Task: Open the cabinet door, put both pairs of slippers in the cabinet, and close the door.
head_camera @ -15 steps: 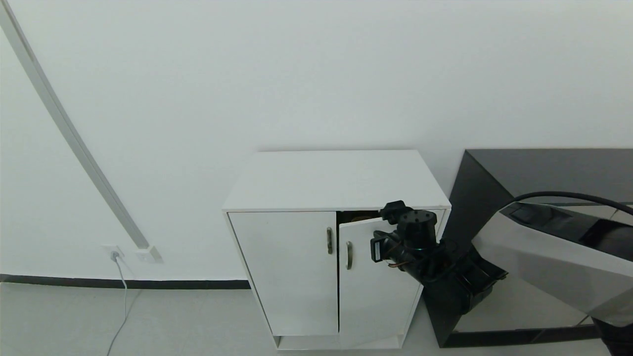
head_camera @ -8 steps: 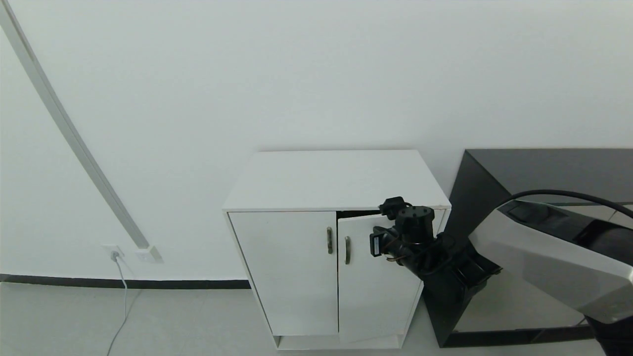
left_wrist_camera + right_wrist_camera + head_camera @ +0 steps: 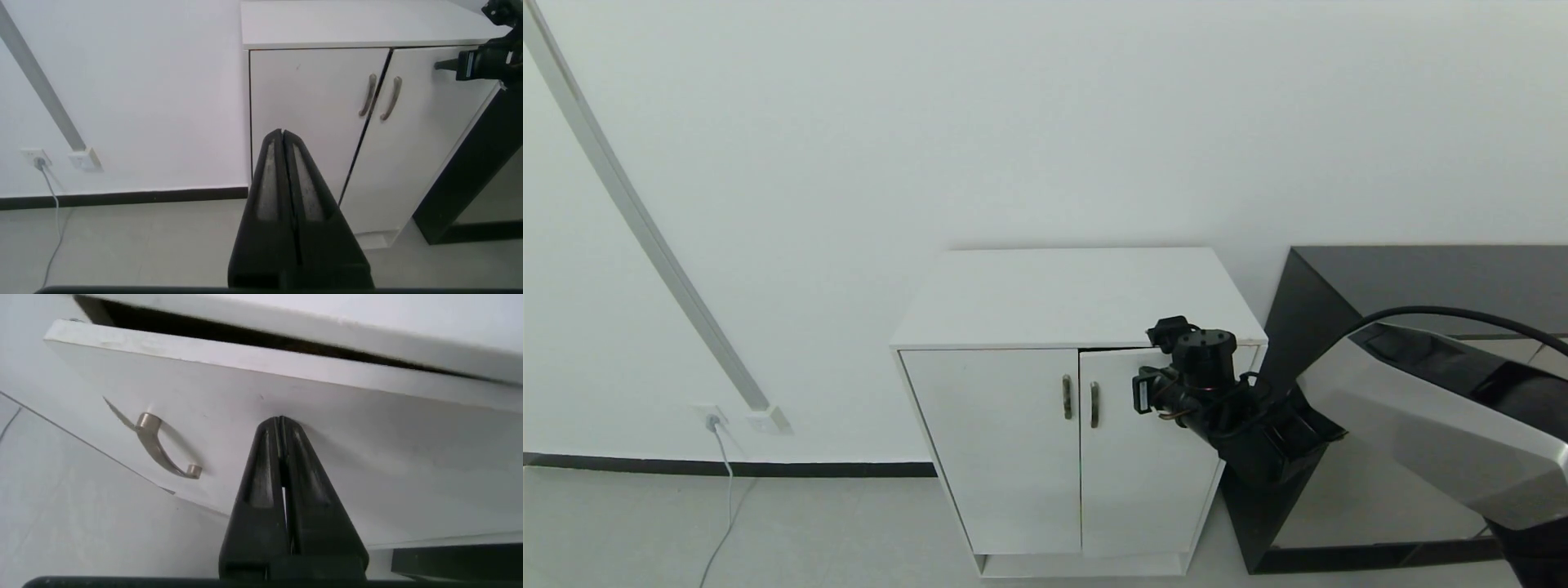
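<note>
White flat-panel cabinet (image 3: 1078,298) against wall, glossy black panel (image 3: 1339,286) beside its right side. Right door (image 3: 1147,474) almost flush, thin gap on top. Right tool (image 3: 282,423) narrow, empty, tip on door. Left tool (image 3: 282,135) narrow, well apart.

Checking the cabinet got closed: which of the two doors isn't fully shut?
The right door, with the right gripper at its face: a dark gap shows along its top edge; the left door sits flush.

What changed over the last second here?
The right door swung inward with the right tool pressed against it, going from clearly ajar to almost shut; a thin gap remains at its top. The left door stayed closed.
</note>
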Robot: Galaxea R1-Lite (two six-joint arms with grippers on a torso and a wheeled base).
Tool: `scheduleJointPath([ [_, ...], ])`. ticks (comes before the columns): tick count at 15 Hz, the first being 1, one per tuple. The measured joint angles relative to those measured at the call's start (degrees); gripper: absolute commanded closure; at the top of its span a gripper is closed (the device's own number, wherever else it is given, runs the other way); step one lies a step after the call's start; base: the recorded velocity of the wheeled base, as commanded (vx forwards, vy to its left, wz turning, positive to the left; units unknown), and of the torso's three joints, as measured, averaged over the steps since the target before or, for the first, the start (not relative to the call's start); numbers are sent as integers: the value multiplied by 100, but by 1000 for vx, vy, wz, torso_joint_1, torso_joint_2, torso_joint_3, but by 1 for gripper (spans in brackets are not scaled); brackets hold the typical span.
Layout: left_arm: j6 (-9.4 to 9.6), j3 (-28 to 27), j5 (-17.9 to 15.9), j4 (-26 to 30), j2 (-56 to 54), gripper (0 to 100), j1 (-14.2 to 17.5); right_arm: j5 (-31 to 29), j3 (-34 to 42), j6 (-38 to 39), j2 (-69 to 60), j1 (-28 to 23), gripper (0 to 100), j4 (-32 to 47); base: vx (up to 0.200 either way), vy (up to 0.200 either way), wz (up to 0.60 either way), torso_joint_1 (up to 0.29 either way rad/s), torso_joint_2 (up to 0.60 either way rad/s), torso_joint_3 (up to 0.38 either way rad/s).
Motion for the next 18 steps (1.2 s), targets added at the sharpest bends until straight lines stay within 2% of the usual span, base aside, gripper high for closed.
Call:
scheduleJointPath([
  [18, 0, 0, 0, 0, 0, 100, 1, -11, -236, -2, 201, -80, 100, 11, 0, 0, 0, 0, 0, 0],
])
